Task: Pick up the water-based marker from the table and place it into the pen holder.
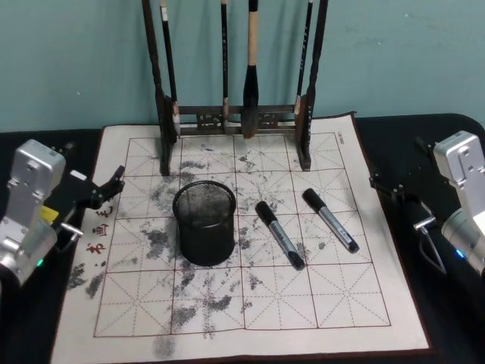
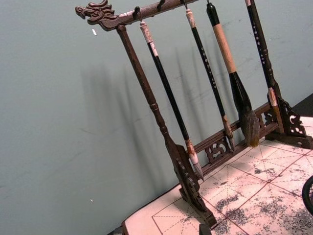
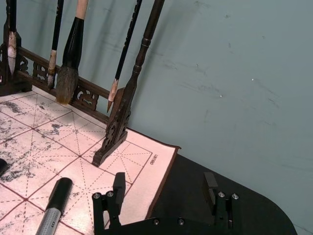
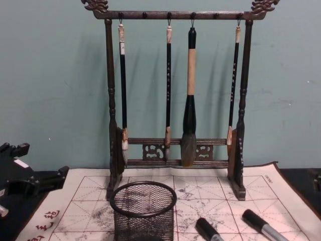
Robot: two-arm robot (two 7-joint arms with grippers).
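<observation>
The black wire-mesh pen holder [image 1: 204,221] [image 4: 143,211] stands upright on the cream grid mat [image 1: 250,303], left of centre. Two alike markers with black caps and grey barrels lie flat to its right: one close by [image 1: 279,233] [image 4: 208,230], one farther right [image 1: 330,220] [image 4: 261,223] [image 3: 54,210]. I cannot tell which of them is the water-based marker. My left gripper [image 1: 106,188] [image 4: 35,168] hovers open at the mat's left edge, holding nothing. At the mat's right edge my right gripper [image 1: 394,178] [image 3: 165,183] is open and empty, its fingers [image 3: 119,185] wide apart beside the right marker.
A tall dark-brown carved brush rack [image 1: 235,114] [image 4: 175,100] with several hanging brushes stands across the back of the mat, in front of a teal wall. Dark table surface [image 1: 424,129] borders the mat on both sides. The mat's front strip holds only ink smudges.
</observation>
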